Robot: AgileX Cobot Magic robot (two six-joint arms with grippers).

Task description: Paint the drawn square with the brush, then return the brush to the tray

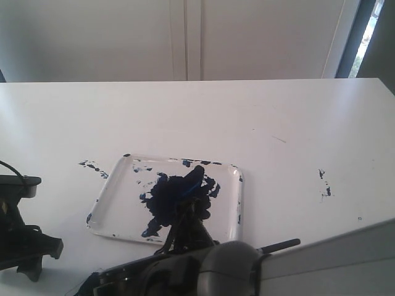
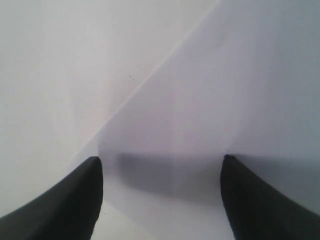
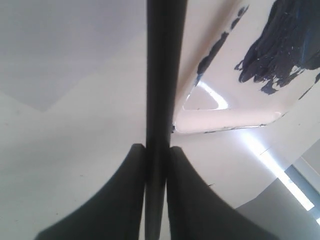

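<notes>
My right pincer (image 3: 157,150) is clamped on the brush (image 3: 165,75), one finger pressed to each side of its black stick. In the exterior view the brush's stick shows to the right of the tray (image 1: 111,206), low in the frame. My left pincer (image 2: 161,167) stands apart, holding nothing, over the white table (image 2: 200,75).

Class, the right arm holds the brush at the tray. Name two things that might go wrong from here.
1. The brush is beside the tray, clear of the dark blotch. If loaded, it may drip on the white table, which already carries specks.
2. The right fingers pinch only the thin shaft, so the brush might swivel or slip when pressed down.
</notes>
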